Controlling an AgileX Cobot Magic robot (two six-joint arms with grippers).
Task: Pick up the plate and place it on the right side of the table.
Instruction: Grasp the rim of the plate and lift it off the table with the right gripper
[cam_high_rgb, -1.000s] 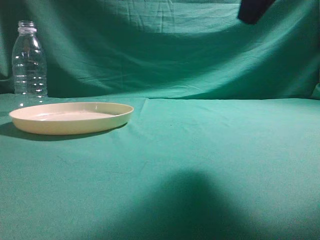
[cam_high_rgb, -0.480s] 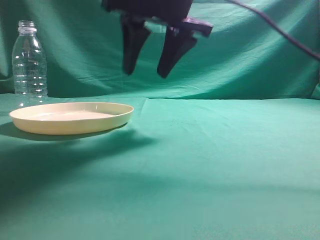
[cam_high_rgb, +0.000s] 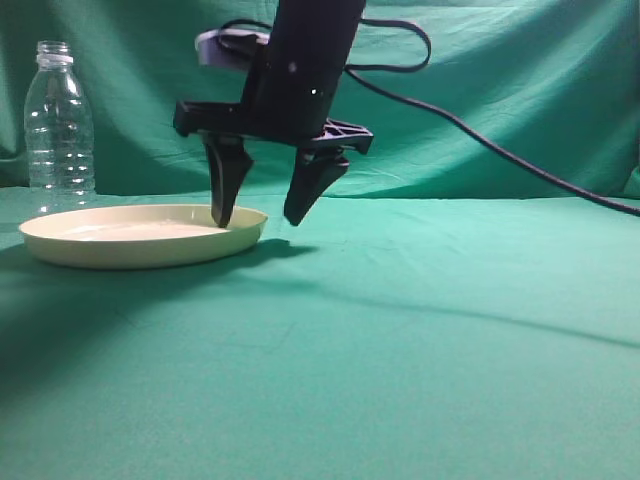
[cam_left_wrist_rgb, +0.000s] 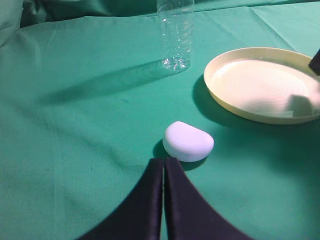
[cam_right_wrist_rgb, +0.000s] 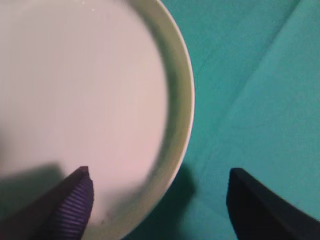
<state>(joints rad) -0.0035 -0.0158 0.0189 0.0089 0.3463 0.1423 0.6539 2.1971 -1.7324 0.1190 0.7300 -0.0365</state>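
Note:
The cream-yellow plate (cam_high_rgb: 140, 236) lies on the teal-green table (cam_high_rgb: 420, 330) at the left. It also shows in the left wrist view (cam_left_wrist_rgb: 260, 82) and fills the left of the right wrist view (cam_right_wrist_rgb: 80, 100). My right gripper (cam_high_rgb: 258, 218) is open and straddles the plate's right rim, one finger over the plate's inside, the other outside over the cloth; in its own view the gripper (cam_right_wrist_rgb: 159, 175) has the rim between its fingers. My left gripper (cam_left_wrist_rgb: 163, 162) is shut and empty, low over the cloth, well short of the plate.
A clear plastic bottle (cam_high_rgb: 59, 120) stands upright behind the plate's left end, also in the left wrist view (cam_left_wrist_rgb: 175, 32). A small white rounded object (cam_left_wrist_rgb: 188, 142) lies on the cloth just ahead of my left gripper. A black cable (cam_high_rgb: 500, 150) trails right from the right arm.
My right arm has come in from the upper right, moved left and dropped down, so its open fingers now straddle the plate's right rim. The plate and bottle have not moved.

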